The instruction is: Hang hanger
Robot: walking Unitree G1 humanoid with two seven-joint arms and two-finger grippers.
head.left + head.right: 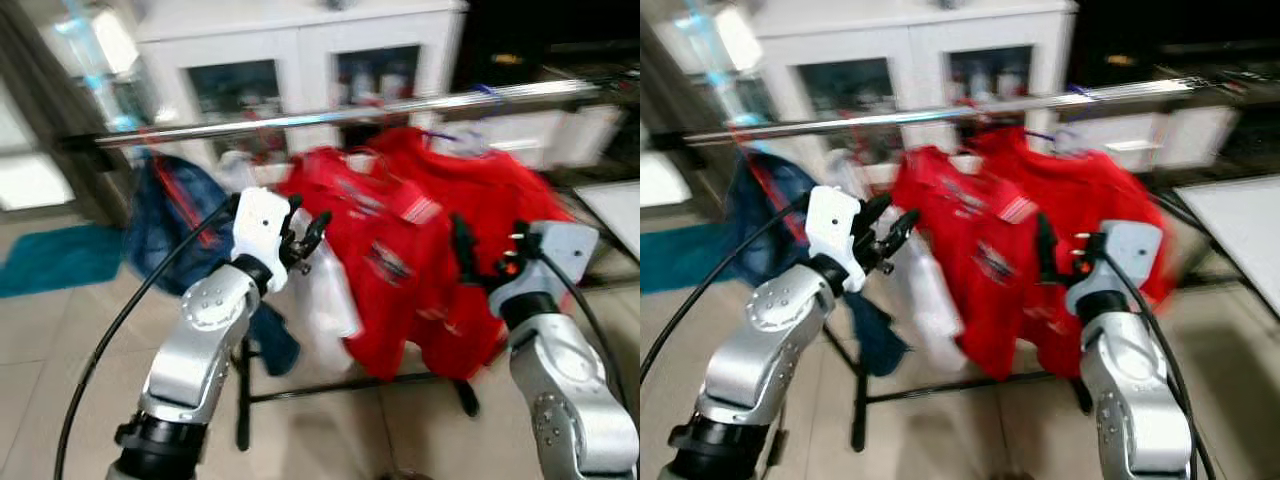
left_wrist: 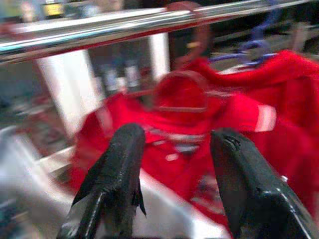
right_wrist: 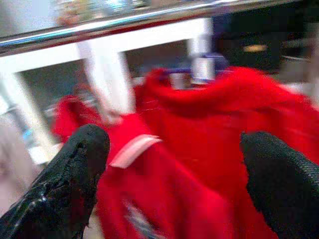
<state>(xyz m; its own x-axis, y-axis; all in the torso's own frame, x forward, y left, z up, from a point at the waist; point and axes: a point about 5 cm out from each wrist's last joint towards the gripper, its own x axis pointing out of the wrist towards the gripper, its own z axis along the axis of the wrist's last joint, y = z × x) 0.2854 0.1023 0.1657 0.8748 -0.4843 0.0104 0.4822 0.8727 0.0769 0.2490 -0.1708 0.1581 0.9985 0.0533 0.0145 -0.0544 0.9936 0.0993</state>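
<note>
A chrome rail [image 1: 330, 115] runs across the rack at chest height. Two red garments [image 1: 400, 250] hang from it. One is on a red hanger [image 2: 197, 30] whose hook is over the rail, the other on a purple hanger [image 3: 199, 69]. My left gripper [image 1: 305, 232] is raised in front of the left red garment, open and holding nothing. In the left wrist view its fingers [image 2: 117, 169] frame the garment's front, below the red hanger. My right gripper [image 1: 490, 255] is open too, level with the right red garment's upper half, nothing between its fingers [image 3: 79, 164]. The views are blurred.
A dark blue garment [image 1: 170, 215] and a white one [image 1: 325, 285] hang left of the red ones. The rack's black base bar [image 1: 340, 385] lies on the tiled floor. A white glass-door cabinet [image 1: 300, 50] stands behind, a teal rug [image 1: 55, 255] lies left, a white tabletop [image 1: 1240, 220] sits right.
</note>
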